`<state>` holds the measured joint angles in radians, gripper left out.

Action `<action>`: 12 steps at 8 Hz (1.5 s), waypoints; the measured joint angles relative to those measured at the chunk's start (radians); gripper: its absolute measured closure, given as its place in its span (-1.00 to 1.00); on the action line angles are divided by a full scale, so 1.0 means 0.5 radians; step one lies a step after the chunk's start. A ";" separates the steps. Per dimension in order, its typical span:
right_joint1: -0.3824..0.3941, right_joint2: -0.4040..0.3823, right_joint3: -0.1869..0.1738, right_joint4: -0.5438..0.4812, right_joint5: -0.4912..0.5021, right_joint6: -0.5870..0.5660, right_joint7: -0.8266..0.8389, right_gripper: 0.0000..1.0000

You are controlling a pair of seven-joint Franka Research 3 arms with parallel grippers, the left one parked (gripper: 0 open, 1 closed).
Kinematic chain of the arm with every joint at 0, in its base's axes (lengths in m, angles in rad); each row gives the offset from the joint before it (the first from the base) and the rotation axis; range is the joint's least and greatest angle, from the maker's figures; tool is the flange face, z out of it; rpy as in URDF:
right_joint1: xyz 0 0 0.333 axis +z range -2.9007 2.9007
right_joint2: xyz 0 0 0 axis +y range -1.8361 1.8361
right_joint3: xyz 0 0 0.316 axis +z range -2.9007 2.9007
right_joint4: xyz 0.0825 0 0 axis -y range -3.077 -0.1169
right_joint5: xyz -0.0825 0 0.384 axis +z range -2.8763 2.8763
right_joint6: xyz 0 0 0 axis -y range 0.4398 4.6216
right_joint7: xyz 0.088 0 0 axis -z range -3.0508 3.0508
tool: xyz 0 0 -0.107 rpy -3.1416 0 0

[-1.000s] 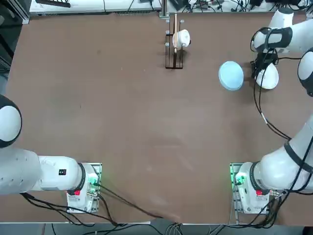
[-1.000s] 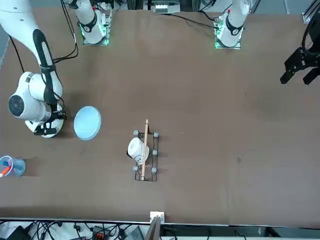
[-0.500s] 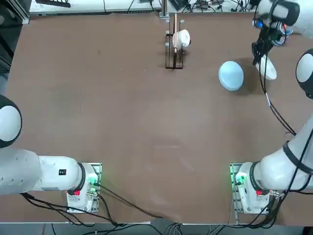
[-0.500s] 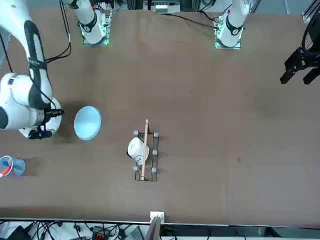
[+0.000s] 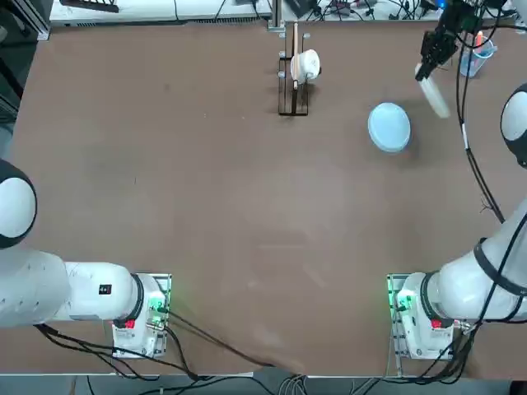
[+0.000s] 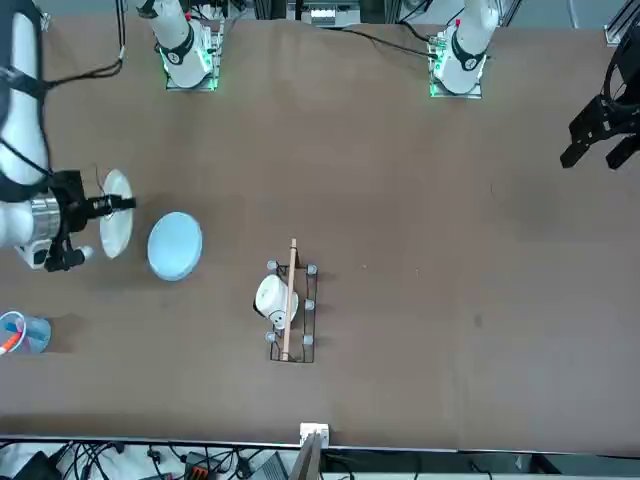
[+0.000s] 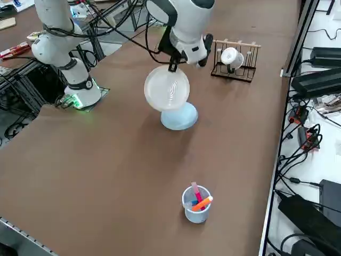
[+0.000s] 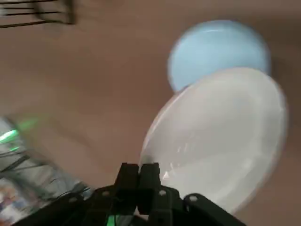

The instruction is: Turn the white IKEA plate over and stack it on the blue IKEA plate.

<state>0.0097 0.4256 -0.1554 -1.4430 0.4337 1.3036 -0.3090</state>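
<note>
Your right gripper point(image 7: 171, 65) hangs above the table point(image 5: 206, 206) at the robot's own right-hand far area, its two fingers pinched on the rim of the white IKEA plate point(image 7: 167, 88), which is clear of the tabletop and turned up on edge. From the right side camera you see the plate almost face-on, hanging below the fingers; from overhead it shows only as a slim tilted sliver point(image 5: 435, 95) under the gripper point(image 5: 425, 69); from across the table it is a narrow upright ellipse point(image 6: 116, 212) with the gripper point(image 6: 110, 204) clamped at its edge. The wrist camera shows the fingers point(image 8: 138, 175) pressed together on the plate's rim, the off-white disc point(image 8: 221, 136) spreading away from them. The blue IKEA plate point(image 5: 389, 127) lies flat on the table just beside the raised plate, toward the table's middle; in the wrist view it point(image 8: 216, 49) appears partly covered by the white one, and in the side view it point(image 7: 180, 117) sits on the table directly below and behind it. Well apart, near the far edge, you have a wooden rack point(image 5: 292, 78) with a small white cup point(image 5: 307, 64) on it. A clear cup holding coloured markers point(image 7: 196, 204) stands near the table's right-hand far corner, beyond the gripper in the overhead view point(image 5: 477, 51).
</note>
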 joint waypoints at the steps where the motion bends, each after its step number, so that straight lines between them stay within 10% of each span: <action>1: -0.021 0.005 -0.004 0.003 0.229 -0.103 -0.077 0.95; 7: -0.145 0.198 -0.007 -0.115 1.259 -0.563 -1.017 0.95; 12: -0.331 0.717 -0.010 -0.141 1.483 -1.083 -2.099 0.95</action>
<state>-0.1556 0.7839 -0.1605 -1.5136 1.1751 0.7623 -1.3586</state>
